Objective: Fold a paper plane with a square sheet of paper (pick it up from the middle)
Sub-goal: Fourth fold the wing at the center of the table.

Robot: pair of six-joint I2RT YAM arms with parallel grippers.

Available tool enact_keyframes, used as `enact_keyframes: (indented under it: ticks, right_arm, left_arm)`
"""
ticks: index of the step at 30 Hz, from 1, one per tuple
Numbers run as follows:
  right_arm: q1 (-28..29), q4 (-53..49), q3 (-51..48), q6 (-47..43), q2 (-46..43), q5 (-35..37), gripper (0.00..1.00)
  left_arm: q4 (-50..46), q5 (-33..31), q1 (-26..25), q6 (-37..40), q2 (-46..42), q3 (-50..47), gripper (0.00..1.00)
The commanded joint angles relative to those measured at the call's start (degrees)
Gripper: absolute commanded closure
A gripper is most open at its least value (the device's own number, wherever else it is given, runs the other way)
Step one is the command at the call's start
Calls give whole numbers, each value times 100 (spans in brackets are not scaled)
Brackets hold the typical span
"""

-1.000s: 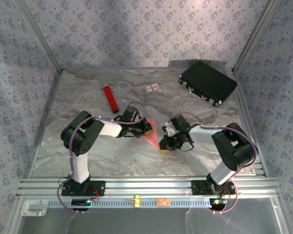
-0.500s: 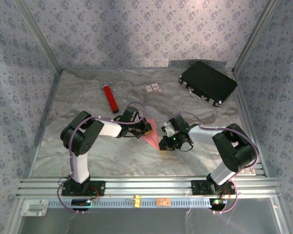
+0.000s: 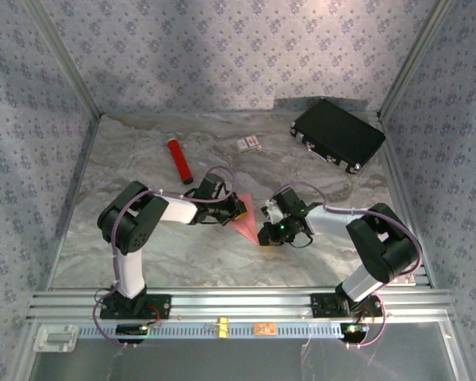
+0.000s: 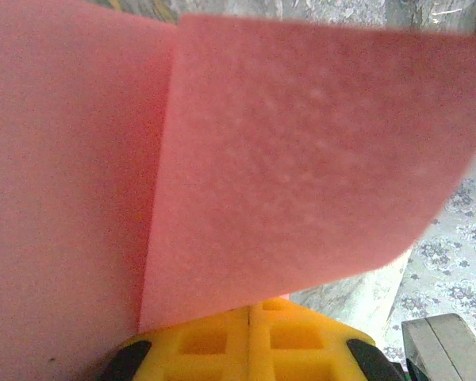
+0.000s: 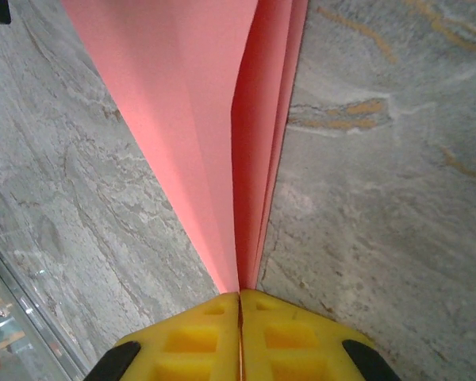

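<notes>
The square sheet of paper is folded into a slim pink-red paper plane [image 3: 245, 224] with a centre crease. It sits low over the marble table between the two arms. My left gripper [image 3: 239, 211] is shut on its wide end. In the left wrist view the paper [image 4: 301, 159] rises from the closed yellow jaws of the left gripper [image 4: 252, 313]. My right gripper [image 3: 266, 236] is shut on the pointed end. In the right wrist view the folded layers of the plane [image 5: 214, 119] fan out from the closed jaws of the right gripper [image 5: 239, 295].
A glossy red cylinder [image 3: 179, 160] lies at the back left. A small printed card [image 3: 249, 144] sits at the back centre. A black case [image 3: 338, 134] lies at the back right. Patterned walls enclose the table, and an aluminium rail [image 3: 238, 302] runs along the front.
The right arm's wrist has not noticeably moved. The left gripper and the paper have stayed in place.
</notes>
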Motion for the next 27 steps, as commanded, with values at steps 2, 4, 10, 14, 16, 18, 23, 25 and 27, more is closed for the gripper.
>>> enact_keyframes:
  ticks: [2,4,10,14,16,18,23,25,27]
  right_arm:
    - [151,-1388,-277,-135,13,428,91]
    - [162,-1393,-274,-160,-20,411,91]
    - [204,-1442,-322,-197,-103,407,90]
    - [221,-1483,-250,-215,-164,367,90]
    - [230,-1503,-199,-218,-276,311,89]
    - [206,-1499,-134,-187,-413,254,89]
    - [-64,-1235,-44,88,-973,7,89]
    - [-230,-904,-26,267,-1139,-239,91]
    - [-284,-502,43,440,-1100,-541,94]
  left_arm:
    - [-716,-541,84,-19,70,-248,95]
    - [-702,-538,80,-15,78,-246,95]
    - [-680,-533,86,-20,96,-259,95]
    - [-671,-525,83,-23,94,-264,95]
    - [-673,-525,81,-23,87,-259,95]
    - [-669,-527,82,-26,87,-259,95]
    - [-639,-506,86,-3,62,-280,95]
    - [-638,-510,82,-1,52,-279,95]
    - [-637,-499,87,-1,52,-290,95]
